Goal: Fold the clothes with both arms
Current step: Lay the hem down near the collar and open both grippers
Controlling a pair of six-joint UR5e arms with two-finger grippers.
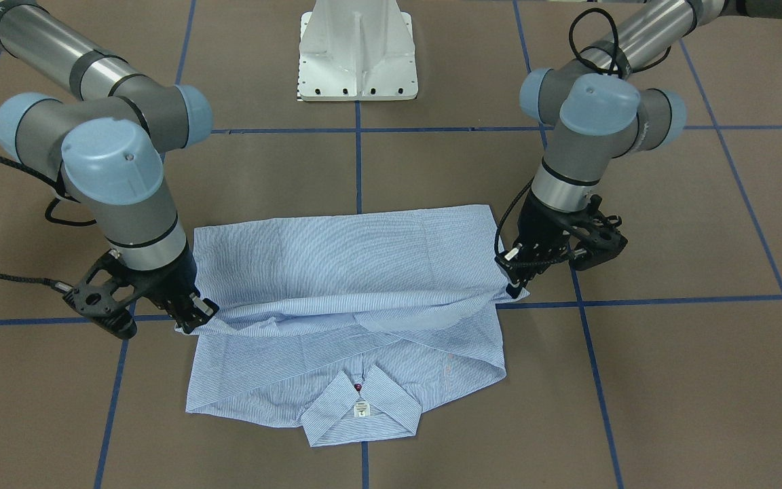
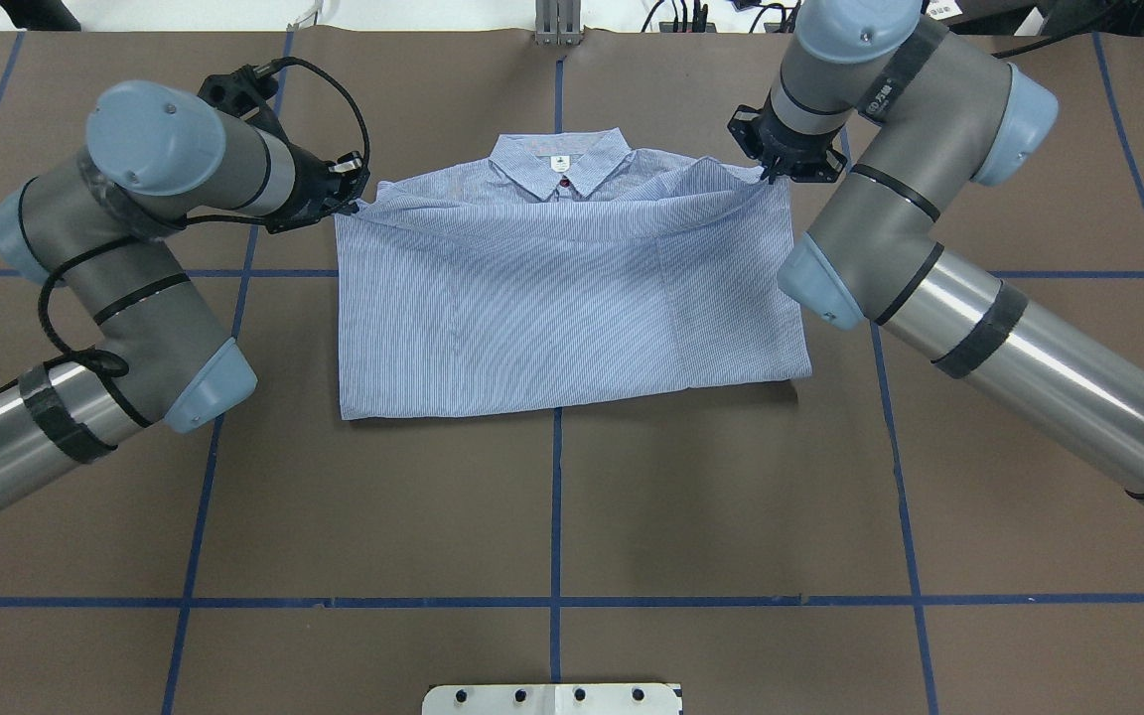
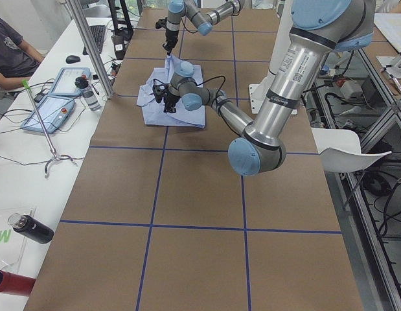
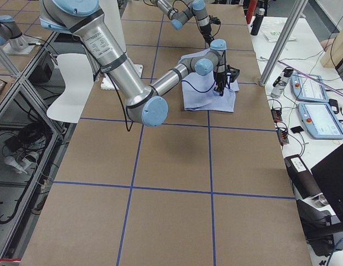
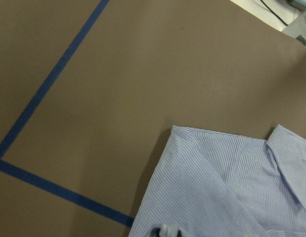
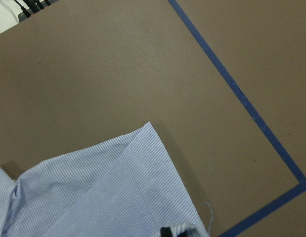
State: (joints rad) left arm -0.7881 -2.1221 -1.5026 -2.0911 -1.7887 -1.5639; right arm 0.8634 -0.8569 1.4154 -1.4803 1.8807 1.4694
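With left tool (image 2: 356, 202) and right tool (image 2: 767, 175) each clenched on a corner of the shirt (image 2: 572, 298), holding its folded-over edge low over the bench (image 2: 572, 497). Keeping that edge stretched crosswise, long axis running tool to tool. Lying flat otherwise, collar (image 2: 560, 159) just beyond the held edge, on the side away from the robot. Judging both equally near: needing one matched push forward, then lowering.
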